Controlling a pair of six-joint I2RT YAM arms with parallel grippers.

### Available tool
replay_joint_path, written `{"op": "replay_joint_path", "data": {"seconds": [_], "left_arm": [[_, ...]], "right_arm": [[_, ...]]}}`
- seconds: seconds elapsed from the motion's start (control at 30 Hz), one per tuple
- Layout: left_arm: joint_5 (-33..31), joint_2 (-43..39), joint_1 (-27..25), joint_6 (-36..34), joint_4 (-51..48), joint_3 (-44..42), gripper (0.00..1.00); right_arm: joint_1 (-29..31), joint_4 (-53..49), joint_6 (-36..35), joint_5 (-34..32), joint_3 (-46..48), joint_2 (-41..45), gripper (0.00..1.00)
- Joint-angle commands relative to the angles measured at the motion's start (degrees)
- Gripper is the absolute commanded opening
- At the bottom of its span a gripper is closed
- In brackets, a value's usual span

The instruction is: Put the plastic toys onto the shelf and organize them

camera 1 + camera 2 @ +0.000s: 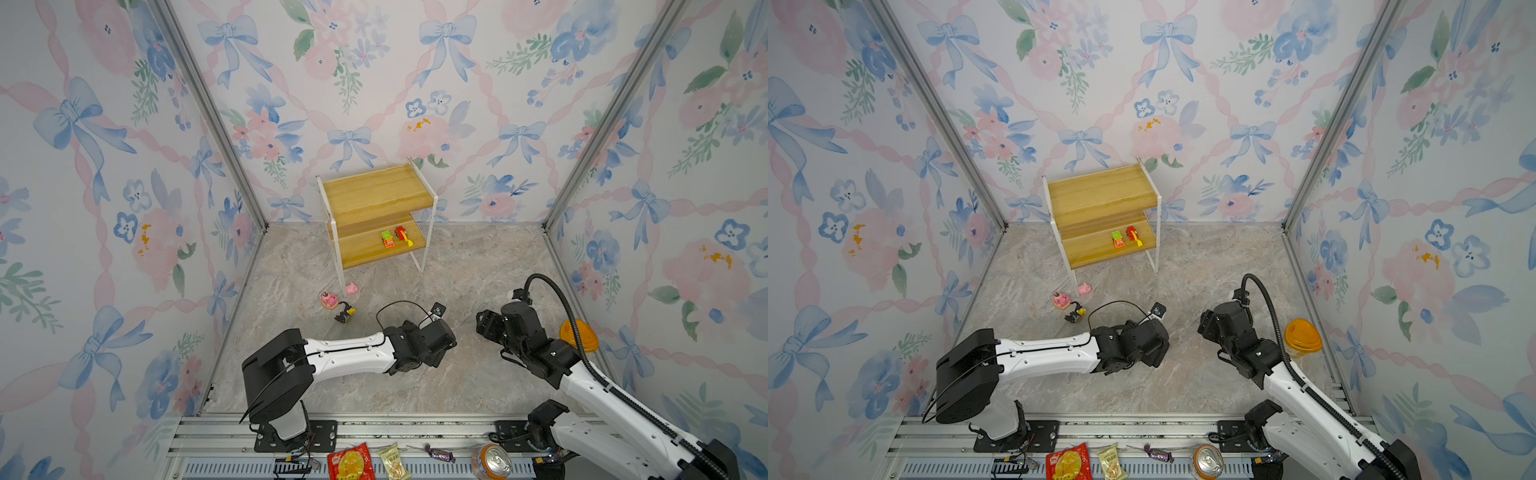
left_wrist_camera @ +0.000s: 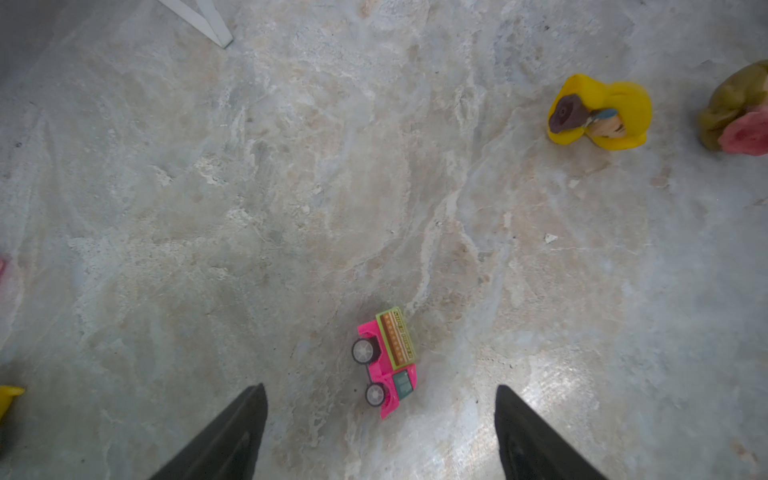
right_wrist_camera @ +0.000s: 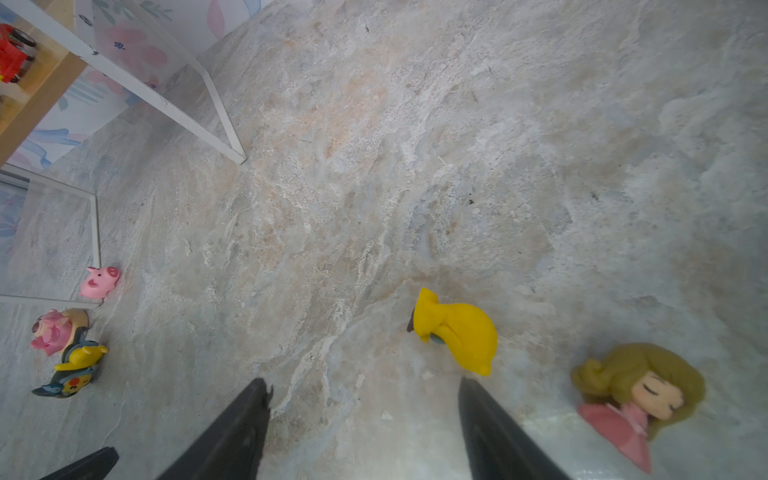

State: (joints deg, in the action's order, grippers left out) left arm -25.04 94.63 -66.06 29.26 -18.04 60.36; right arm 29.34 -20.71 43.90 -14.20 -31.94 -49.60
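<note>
Marbled tabletop [image 2: 208, 208], left gripper [image 2: 380, 387] spread wide over pink car [image 2: 390, 357], not touching, right gripper [image 3: 362, 380] spread empty beside yellow-haired figure [image 3: 457, 332].

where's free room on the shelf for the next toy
On the shelf, the top board is wholly bare. The lower board is free left of the green-orange car, which sits beside the red car at its right end. Crowded: the floor by the front left leg, with pink pig, round pink figure and black-yellow figure.
</note>
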Motion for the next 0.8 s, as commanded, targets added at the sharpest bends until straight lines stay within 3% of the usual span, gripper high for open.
{"op": "replay_joint_path", "data": {"seconds": [0.0,0.5,0.77], "left_arm": [[-2.73,2.58,-0.66,1.02,-3.25,2.89,0.84],[-0.20,13.01,-0.35,1.24,-5.16,8.01,0.74],[1.28,14.84,1.23,0.99,-5.10,8.64,0.62]], "right_arm": [[-1.19,-1.81,-1.30,2.13,1.52,0.36,0.74],[-5.43,0.80,-2.90,6.61,4.24,2.23,0.75],[-7.63,1.97,-3.59,8.47,5.21,2.58,0.76]]}}
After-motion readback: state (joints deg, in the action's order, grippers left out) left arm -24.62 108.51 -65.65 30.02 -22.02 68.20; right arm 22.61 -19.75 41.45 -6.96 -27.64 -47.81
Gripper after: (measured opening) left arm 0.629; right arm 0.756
